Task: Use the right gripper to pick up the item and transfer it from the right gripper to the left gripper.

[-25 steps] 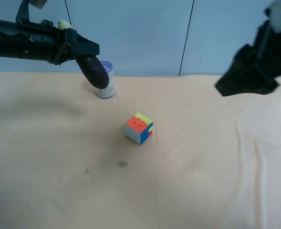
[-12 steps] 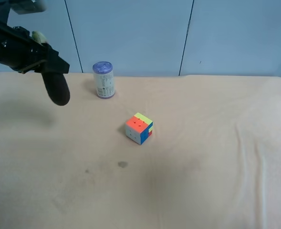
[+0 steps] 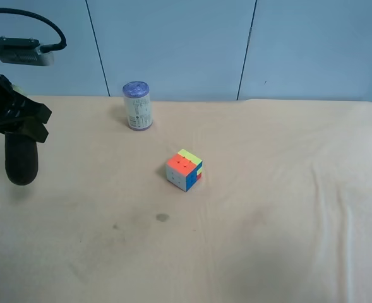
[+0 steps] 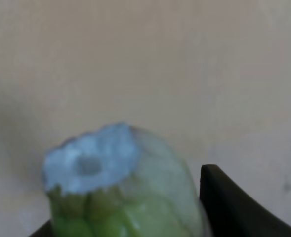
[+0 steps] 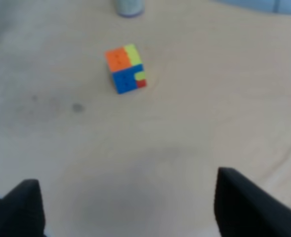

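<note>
Evidently my left gripper (image 3: 21, 128) pinches the eggplant (image 3: 21, 163) near its stem end.
I see the right gripper (image 5: 130, 197) spread wide, empty, above the beige tabletop (image 3: 268, 221); can (image 3: 137, 105) at eleven o'clock from cube (image 3: 185, 169), blue wall (image 3: 173, 44) behind.

My left gripper (image 3: 23, 126) is black. A grey piece (image 3: 26, 59) sits at its 12 o'clock, and a thin black cable (image 3: 54, 28) loops over it. My right gripper (image 5: 128, 207) has two wide black fingers (image 5: 249, 207).

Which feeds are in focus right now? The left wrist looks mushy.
Exterior high: sharp, evenly lit; the multicoloured puzzle cube casts only a soft shadow. Right wrist: mildly blurred throughout, cube edges soft. Left wrist: worst, the pale green stem end of the dark purple eggplant fills the foreground, out of focus.
</note>
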